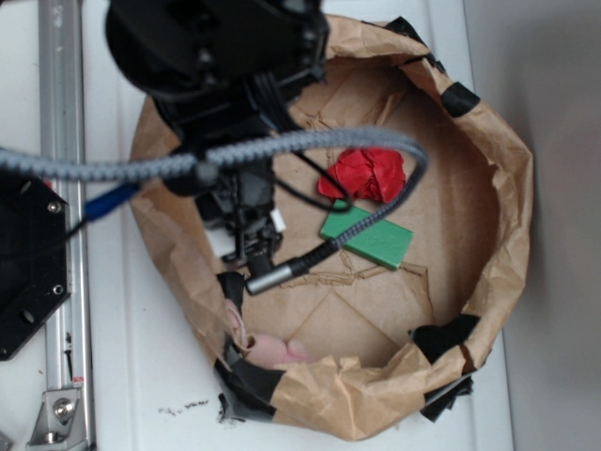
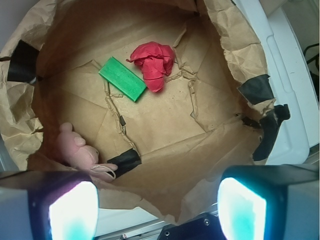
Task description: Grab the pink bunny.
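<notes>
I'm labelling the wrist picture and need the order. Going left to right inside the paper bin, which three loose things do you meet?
Pink bunny by the left wall → green block → red paper ball.

pink bunny [image 2: 76, 149], pale plush, seemingly lying on its side against bag wall

The pink bunny [image 2: 76, 148] lies tight against the paper-bag wall [image 2: 20, 130] beside the end effector [image 2: 157, 207]; its inward side is bare paper.
</notes>
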Robot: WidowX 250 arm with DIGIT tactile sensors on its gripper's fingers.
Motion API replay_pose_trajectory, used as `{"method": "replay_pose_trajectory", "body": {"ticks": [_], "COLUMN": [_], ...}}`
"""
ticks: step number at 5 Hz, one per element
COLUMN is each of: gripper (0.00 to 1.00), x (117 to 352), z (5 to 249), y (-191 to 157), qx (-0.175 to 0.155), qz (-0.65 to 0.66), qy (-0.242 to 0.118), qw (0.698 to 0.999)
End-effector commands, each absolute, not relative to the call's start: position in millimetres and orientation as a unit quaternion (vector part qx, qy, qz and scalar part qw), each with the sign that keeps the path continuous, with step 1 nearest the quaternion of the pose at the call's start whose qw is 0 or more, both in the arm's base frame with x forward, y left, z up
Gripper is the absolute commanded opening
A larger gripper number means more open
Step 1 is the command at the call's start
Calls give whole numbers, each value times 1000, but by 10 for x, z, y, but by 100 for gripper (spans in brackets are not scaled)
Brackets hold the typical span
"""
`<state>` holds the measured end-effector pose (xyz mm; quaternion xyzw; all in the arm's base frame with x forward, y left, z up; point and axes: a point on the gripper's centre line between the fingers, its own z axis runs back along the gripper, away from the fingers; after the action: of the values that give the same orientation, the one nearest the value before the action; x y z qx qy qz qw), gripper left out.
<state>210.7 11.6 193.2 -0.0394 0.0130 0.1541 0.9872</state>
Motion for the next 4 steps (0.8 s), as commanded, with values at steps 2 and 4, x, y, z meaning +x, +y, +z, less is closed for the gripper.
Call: {"method": "replay_pose_trajectory", "body": {"ticks": [2, 4], "gripper": [100, 100], "x": [2143, 2916], "z": [2046, 1360], "y": [177, 176], "qx": [-44, -110], "qz": [163, 196], "qy": [-13, -52], "qw": [986, 973]}}
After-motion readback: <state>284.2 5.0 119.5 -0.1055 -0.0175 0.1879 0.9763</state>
